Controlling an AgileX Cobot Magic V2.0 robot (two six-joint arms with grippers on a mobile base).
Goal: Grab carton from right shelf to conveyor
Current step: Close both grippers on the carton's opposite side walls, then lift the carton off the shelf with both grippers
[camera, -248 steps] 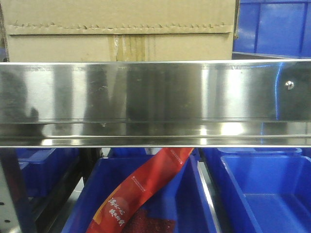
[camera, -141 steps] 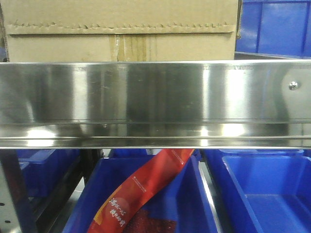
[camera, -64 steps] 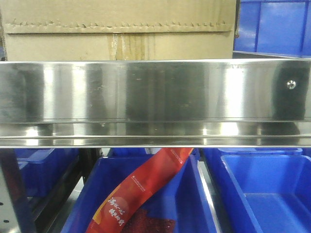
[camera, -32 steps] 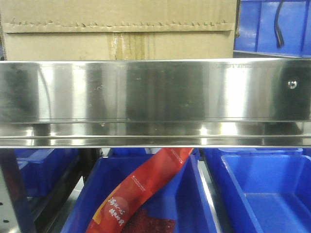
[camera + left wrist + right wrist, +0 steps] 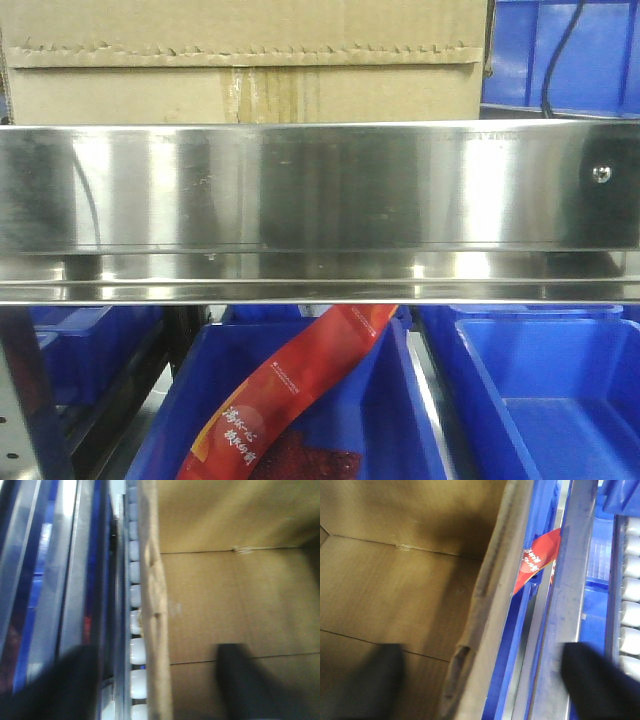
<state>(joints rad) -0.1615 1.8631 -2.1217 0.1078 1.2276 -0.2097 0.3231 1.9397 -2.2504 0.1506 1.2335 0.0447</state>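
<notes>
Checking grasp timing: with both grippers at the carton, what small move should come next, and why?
Probably close both grippers. The left gripper and right gripper each look open, fingers straddling a side wall of the carton, one inside and one outside, so pinching should secure it before lifting.

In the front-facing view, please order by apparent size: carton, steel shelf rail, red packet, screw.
1. Steel shelf rail, spanning the full width.
2. Carton, visible part only; the frame and rail cut it off.
3. Red packet.
4. Screw.
</notes>
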